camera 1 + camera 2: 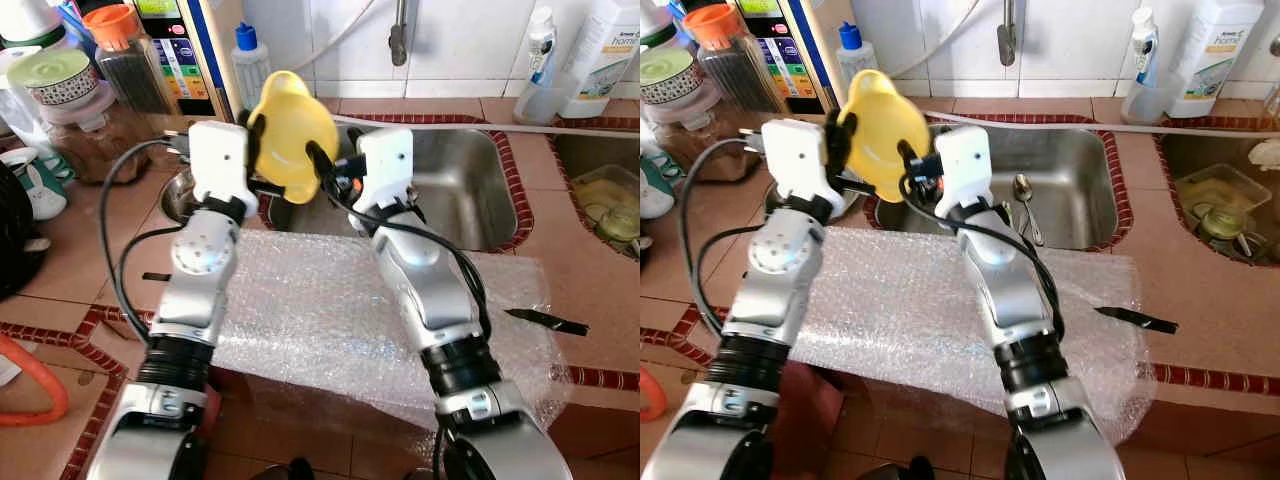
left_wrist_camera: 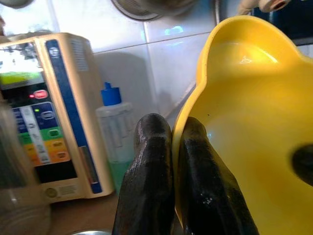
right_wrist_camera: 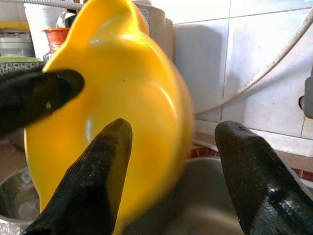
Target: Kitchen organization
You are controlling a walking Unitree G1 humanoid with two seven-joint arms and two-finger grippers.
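A yellow plastic bowl (image 1: 290, 125) hangs tilted in the air over the left end of the steel sink (image 1: 470, 190). My left gripper (image 2: 171, 125) is shut on the bowl's rim, one finger inside and one outside. From the other side my right gripper (image 3: 178, 129) is open. Its fingers (image 3: 105, 166) straddle the bowl's (image 3: 127, 93) lower edge, and I cannot tell whether they touch it. Both arms reach forward over a sheet of bubble wrap (image 1: 320, 310) on the counter.
A spoon (image 1: 1023, 190) lies in the sink. A steel bowl (image 1: 175, 195) sits under my left wrist. Jars (image 1: 70, 100), a water purifier (image 2: 49, 112) and a blue-capped bottle (image 1: 247, 60) crowd the back left. Bottles (image 1: 1215, 50) stand at the back right. A black strip (image 1: 545, 320) lies on the counter.
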